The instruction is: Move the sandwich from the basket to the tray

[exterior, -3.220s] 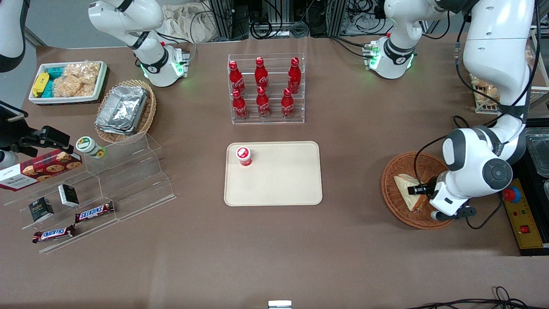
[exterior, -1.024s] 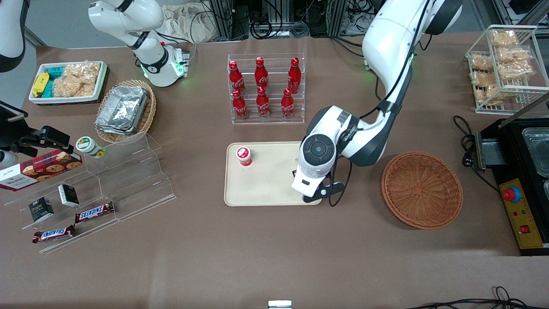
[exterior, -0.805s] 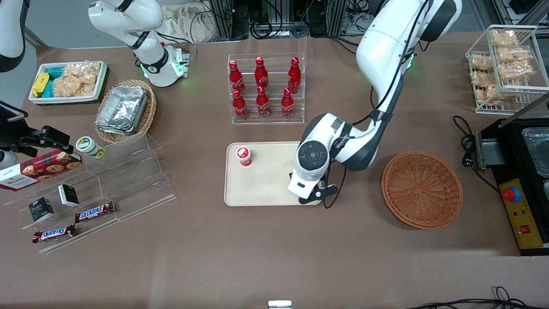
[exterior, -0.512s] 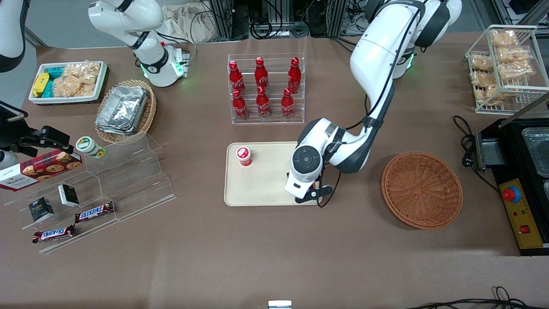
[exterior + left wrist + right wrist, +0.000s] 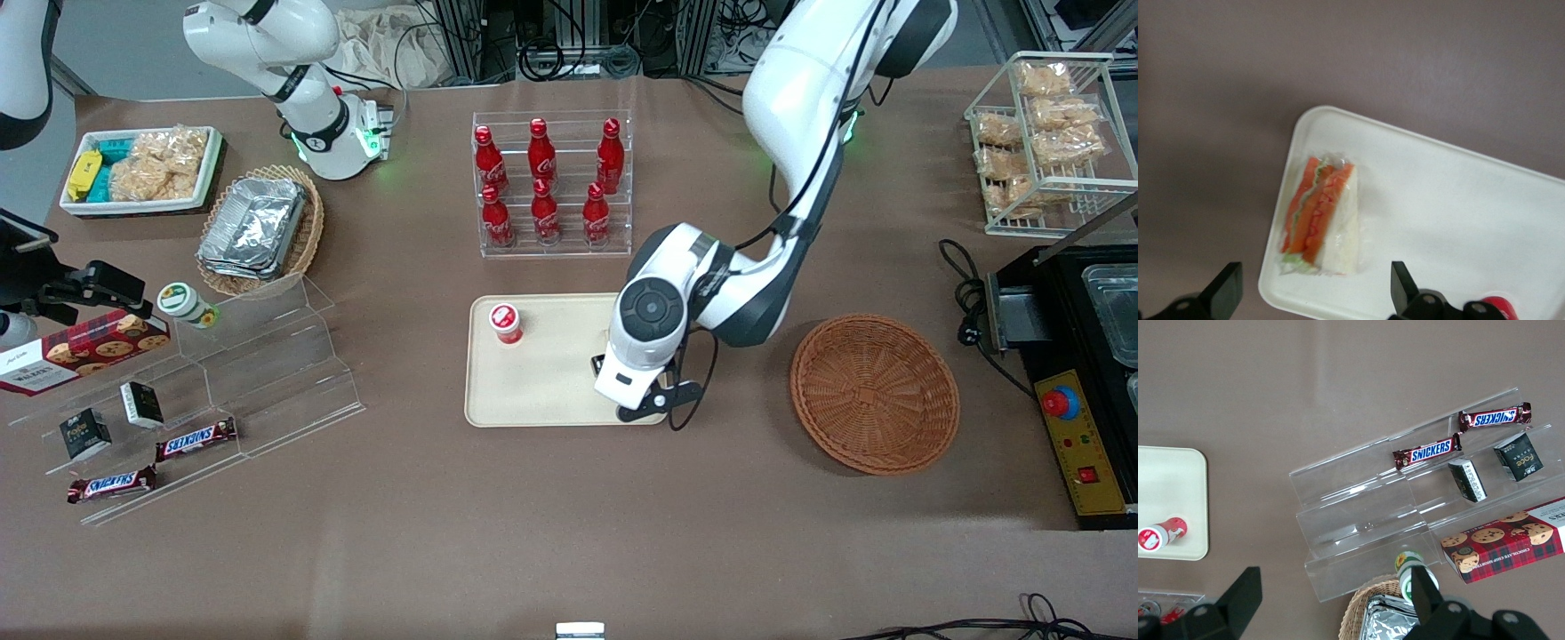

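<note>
Finishing: I am looking at the release step; the sandwich (image 5: pixel 1320 217) is lying on the tray (image 5: pixel 1458 200) near one corner, free of any grip.
Fingers: the gripper (image 5: pixel 1315 293) is hovering above the sandwich with its fingers (image 5: pixel 1403 288) spread wide apart, touching nothing.
Basket: the basket (image 5: pixel 875 393) is sitting bare at about 3 o'clock from the tray (image 5: pixel 551 391) on the worktop (image 5: pixel 569 524), well apart from it.
Next move: I am judging that what remains is a straight lift clear of the tray, keeping off the small red-capped bottle (image 5: pixel 505 322) standing at the tray's 10 o'clock corner.
Wrist view: it is showing me the sandwich resting on its side with the orange-red filling edge up, and the open gap between the fingers.
Front view: it is hiding the sandwich under the arm's wrist housing, so I am relying on it only for the basket and the tray's place on the worktop.
</note>
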`<state>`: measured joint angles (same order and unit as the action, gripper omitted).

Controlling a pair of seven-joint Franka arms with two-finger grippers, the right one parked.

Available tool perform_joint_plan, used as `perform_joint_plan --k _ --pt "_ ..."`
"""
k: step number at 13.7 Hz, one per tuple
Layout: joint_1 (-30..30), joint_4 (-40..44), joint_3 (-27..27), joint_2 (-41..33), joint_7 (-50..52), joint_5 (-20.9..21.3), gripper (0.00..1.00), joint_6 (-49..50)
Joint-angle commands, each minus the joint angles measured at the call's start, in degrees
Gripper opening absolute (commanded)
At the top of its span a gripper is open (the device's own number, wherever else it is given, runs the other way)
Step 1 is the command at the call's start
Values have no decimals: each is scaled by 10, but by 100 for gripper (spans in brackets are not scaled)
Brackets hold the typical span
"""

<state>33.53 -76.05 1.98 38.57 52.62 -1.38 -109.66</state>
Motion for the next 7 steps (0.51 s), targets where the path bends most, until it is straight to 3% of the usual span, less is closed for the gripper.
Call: perform_joint_plan --k 1,7 --pt "-31 -16 -1 -59 -6 3 100 57" --pt "-122 -20 -1 -169 -127 3 100 160"
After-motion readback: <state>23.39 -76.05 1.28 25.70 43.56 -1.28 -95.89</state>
